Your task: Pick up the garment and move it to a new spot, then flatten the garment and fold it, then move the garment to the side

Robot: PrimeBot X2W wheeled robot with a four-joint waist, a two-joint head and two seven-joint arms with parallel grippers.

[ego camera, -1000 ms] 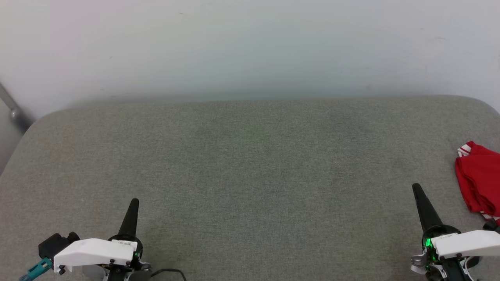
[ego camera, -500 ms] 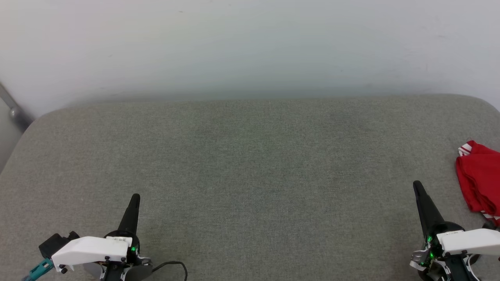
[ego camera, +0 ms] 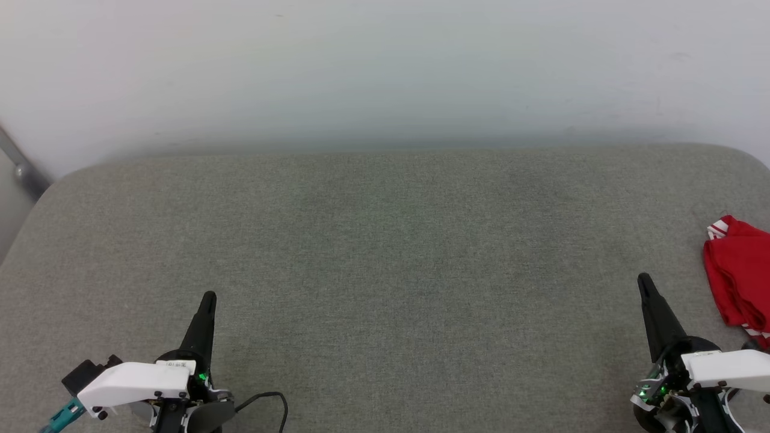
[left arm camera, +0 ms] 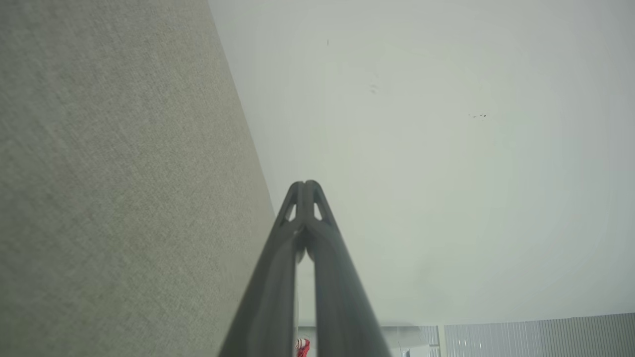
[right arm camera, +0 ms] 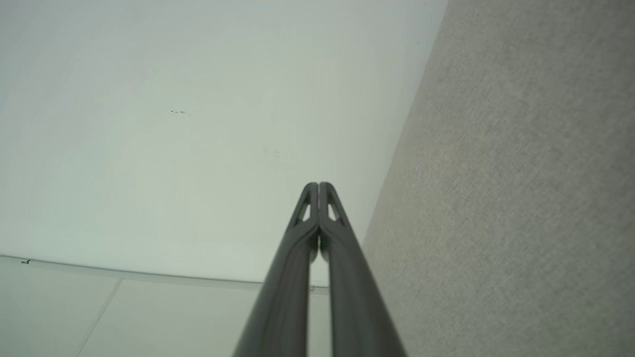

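Note:
The garment point(ego camera: 739, 278), red with a bit of red-white striped trim, lies bunched at the far right edge of the grey cushioned surface point(ego camera: 385, 252), partly cut off by the frame. A small red piece of the garment point(left arm camera: 301, 347) peeks between the fingers in the left wrist view. My right gripper point(ego camera: 643, 280) rests low right, just left of the garment and apart from it, shut and empty; the right wrist view shows the same gripper point(right arm camera: 318, 185) with tips together. My left gripper point(ego camera: 209, 296) sits low left, far from the garment, and the left gripper point(left arm camera: 304, 183) is also shut on nothing.
A pale wall point(ego camera: 385, 72) rises behind the grey surface. A grey metal bar point(ego camera: 21, 162) slants at the left edge. A black cable point(ego camera: 264, 402) loops beside the left wrist. The surface's rounded corners fall away at left and right.
Both arms have shifted slightly up the view. The garment lies where it was.

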